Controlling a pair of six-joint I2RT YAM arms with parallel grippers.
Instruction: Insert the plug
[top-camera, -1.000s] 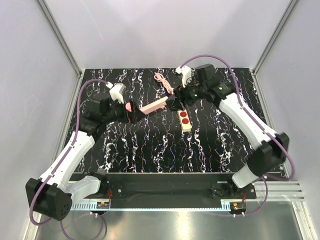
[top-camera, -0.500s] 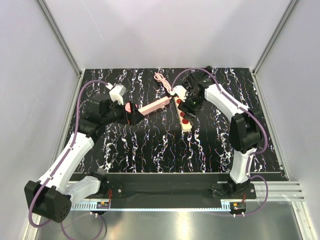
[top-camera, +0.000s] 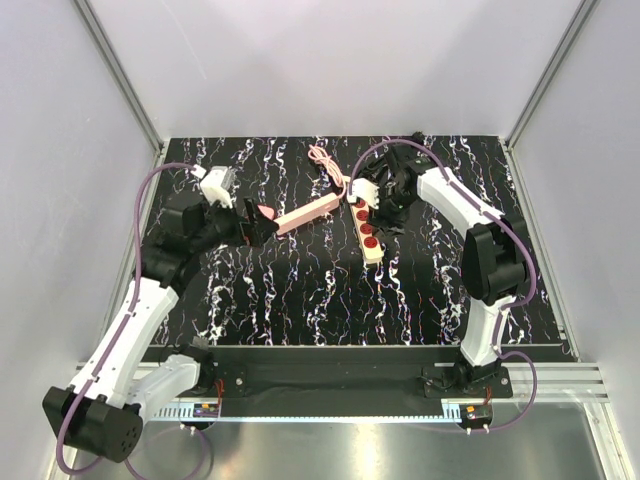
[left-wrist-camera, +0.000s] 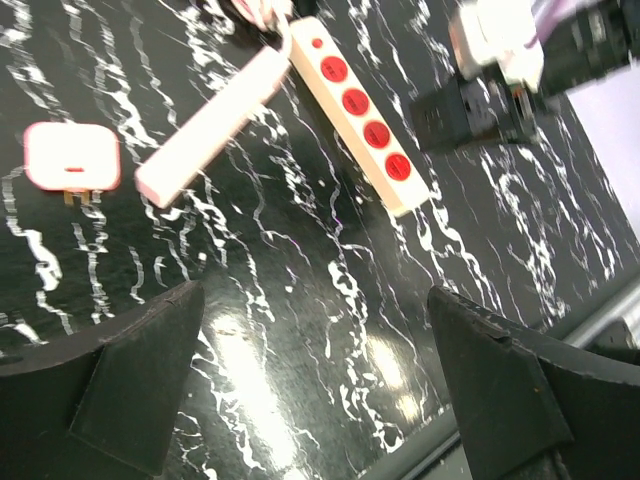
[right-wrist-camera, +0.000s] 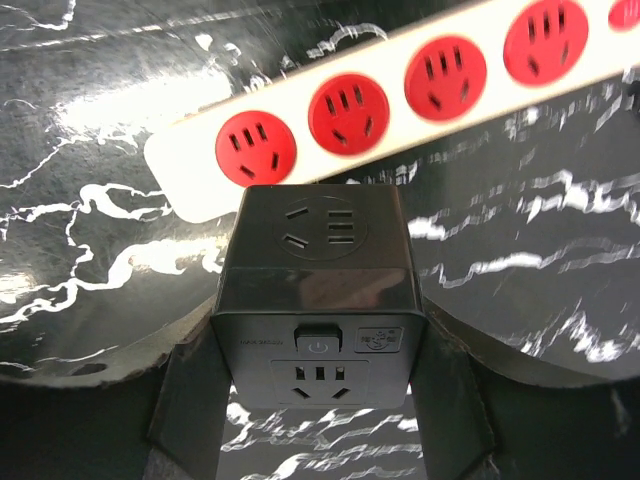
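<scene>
Pwr strip cut off at R edge.

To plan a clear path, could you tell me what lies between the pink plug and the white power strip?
A pink power strip lies slanted between the plug and white strip, clearest in the left wrist view.

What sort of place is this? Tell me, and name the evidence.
Likely a robot test cell: plain white walls on aluminium posts enclose a marbled black table, with two arms bolted at its edge and staged power strips.
</scene>
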